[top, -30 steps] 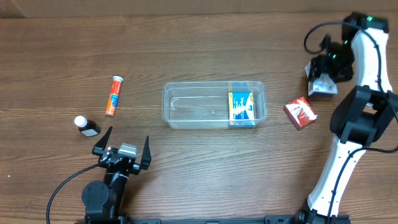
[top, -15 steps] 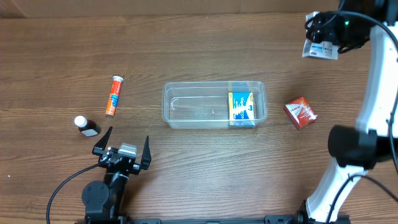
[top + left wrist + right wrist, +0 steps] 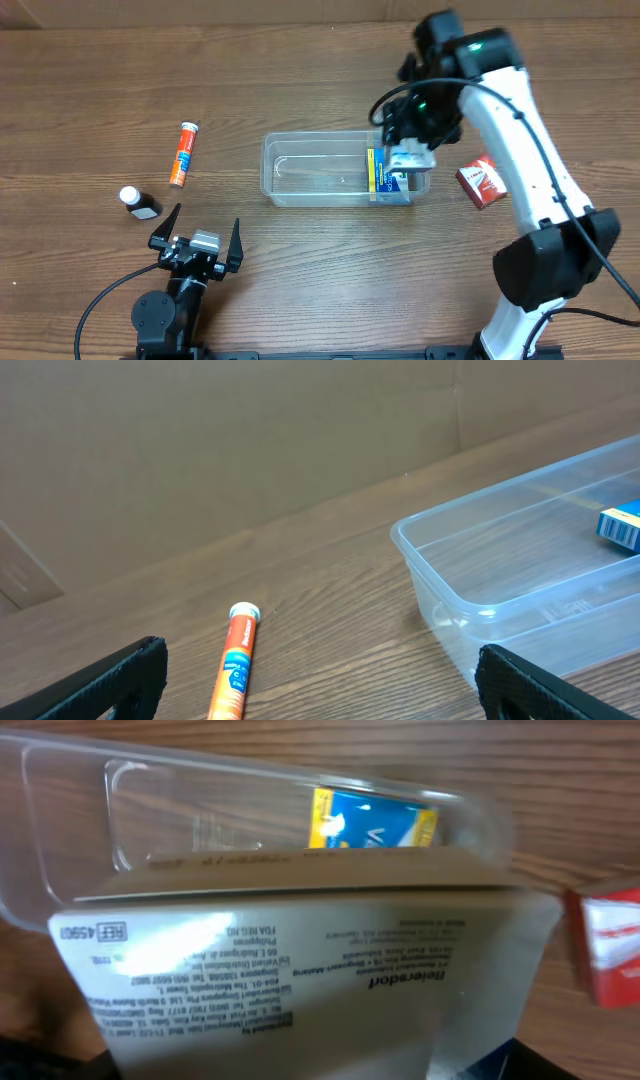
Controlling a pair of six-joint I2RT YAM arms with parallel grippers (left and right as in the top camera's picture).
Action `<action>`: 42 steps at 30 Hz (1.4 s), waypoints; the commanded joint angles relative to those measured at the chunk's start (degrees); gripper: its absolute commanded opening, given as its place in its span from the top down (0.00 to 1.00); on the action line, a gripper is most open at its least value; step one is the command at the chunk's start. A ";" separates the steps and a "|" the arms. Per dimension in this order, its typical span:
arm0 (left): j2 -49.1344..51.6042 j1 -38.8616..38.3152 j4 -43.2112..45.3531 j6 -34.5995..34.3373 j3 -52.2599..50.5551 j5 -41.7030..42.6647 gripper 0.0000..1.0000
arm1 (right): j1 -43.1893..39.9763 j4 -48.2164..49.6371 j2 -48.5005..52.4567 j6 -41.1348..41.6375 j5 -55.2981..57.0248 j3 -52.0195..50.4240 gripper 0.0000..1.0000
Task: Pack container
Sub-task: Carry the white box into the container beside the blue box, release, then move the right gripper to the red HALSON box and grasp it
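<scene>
The clear container (image 3: 300, 170) lies mid-table with a blue and yellow box (image 3: 378, 172) in its right end; both also show in the right wrist view, the container (image 3: 200, 810) and the box (image 3: 372, 820). My right gripper (image 3: 410, 158) is part open around a white and silver box (image 3: 300, 970) and holds it above the container's right end. My left gripper (image 3: 197, 232) is open and empty near the front edge; in its wrist view the container (image 3: 520, 550) lies ahead on the right.
An orange tube (image 3: 183, 153) lies left of the container and shows in the left wrist view (image 3: 235, 665). A small dark bottle with a white cap (image 3: 139, 202) lies further left. A red box (image 3: 482, 181) sits right of the container.
My right arm has swung from the far right back corner leftwards and now holds the white box over the container's right end. The left arm has not moved.
</scene>
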 commanded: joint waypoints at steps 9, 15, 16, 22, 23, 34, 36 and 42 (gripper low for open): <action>-0.55 0.33 0.02 -0.39 -0.26 0.28 0.00 | 3.23 8.52 -0.87 8.98 6.45 -12.55 0.27; -0.55 0.33 0.02 -0.39 -0.26 0.28 0.00 | 3.21 9.99 -0.85 8.74 6.95 -13.35 0.26; -0.57 0.33 0.02 -0.42 -0.26 0.28 0.00 | 3.23 9.99 -0.85 8.72 7.34 -13.35 0.25; -0.55 0.33 0.02 -0.39 -0.26 0.28 0.00 | 3.21 9.99 -0.83 8.55 7.34 -13.35 0.16; -0.55 0.33 0.02 -0.39 -0.26 0.28 0.00 | 3.21 9.99 -0.83 8.55 7.34 -13.35 0.16; -0.57 0.33 0.02 -0.39 -0.26 0.28 0.00 | 0.15 4.57 -1.55 8.28 11.37 -6.88 0.18; -0.55 0.33 0.02 -0.39 -0.26 0.26 0.00 | -3.93 1.66 -2.08 5.88 11.30 -2.40 0.11; -0.55 0.33 0.02 -0.39 -0.26 0.28 0.00 | -14.08 -1.31 -2.25 -6.43 15.28 -1.01 0.00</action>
